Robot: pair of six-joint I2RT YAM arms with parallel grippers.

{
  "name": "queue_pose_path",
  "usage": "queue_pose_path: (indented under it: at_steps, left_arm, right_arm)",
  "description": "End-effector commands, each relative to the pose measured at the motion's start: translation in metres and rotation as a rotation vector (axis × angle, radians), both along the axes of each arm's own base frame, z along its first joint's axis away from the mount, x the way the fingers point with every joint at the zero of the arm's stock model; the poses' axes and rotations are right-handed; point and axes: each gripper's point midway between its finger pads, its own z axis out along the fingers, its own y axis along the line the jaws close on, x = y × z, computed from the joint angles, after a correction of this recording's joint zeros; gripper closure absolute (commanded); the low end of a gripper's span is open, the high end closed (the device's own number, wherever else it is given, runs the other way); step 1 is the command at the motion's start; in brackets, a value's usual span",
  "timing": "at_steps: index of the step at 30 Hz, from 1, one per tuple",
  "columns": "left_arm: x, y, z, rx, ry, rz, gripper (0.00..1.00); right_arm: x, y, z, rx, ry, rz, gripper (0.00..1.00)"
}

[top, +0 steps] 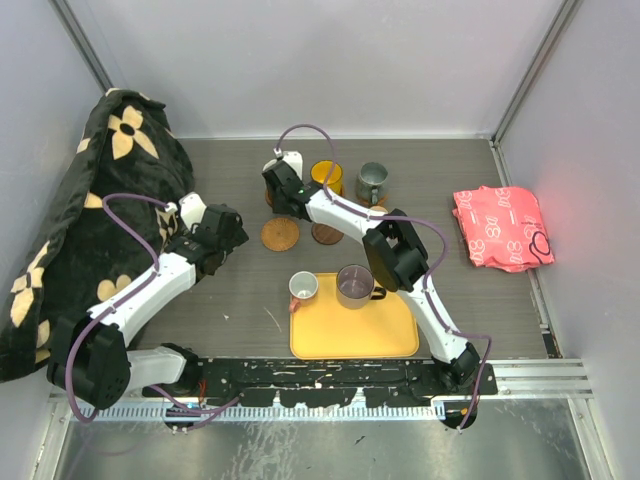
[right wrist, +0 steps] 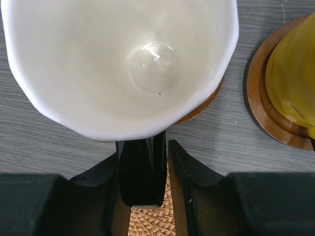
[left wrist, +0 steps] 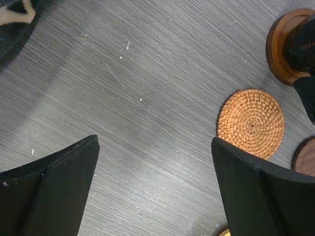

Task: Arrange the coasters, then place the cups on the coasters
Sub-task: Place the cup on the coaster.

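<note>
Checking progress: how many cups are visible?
5: white-lined cup between the right jaws, yellow cup and grey-green cup at the back, purple-grey cup and small cup at the tray. Others may be hidden.

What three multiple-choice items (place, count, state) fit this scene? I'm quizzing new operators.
1. Where does the purple-grey cup stand? A woven coaster B yellow tray C red cloth
2. How many cups stand on the tray? A one B two C four
3. How is the left tool? A open, empty B shut on a cup C shut on a coaster

B: it stands at the tray's far edge.
B: it and a small cup share the tray.
A: its jaws stand wide apart, nothing between.
</note>
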Motion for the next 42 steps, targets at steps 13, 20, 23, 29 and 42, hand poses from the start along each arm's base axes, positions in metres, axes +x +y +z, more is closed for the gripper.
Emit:
queue_pose_path:
  at_steps: [13, 20, 23, 29, 42]
  left_arm:
    - [0.008, -0.001, 0.011, -0.019, -0.054, 0.016, 0.02]
    - [0.007, -0.001, 0.011, -0.023, -0.055, 0.016, 0.02]
    - [0.007, 0.000, 0.012, -0.022, -0.056, 0.015, 0.02]
    - [0.006, 0.000, 0.011, -0.023, -0.052, 0.015, 0.02]
    - [0.007, 0.000, 0.012, -0.022, -0.057, 0.017, 0.02]
  right_arm:
    - [0.000, 0.006, 0.086, 0.114, -0.130, 0.006, 0.57]
    - [-0.008, 0.020, 0.091, 0.149, -0.121, 0.065, 0.57]
    - [-0.010, 0.024, 0.091, 0.154, -0.119, 0.077, 0.57]
    - [-0.011, 0.024, 0.088, 0.157, -0.112, 0.078, 0.57]
    - [-0.012, 0.010, 0.097, 0.122, -0.149, 0.050, 0.56]
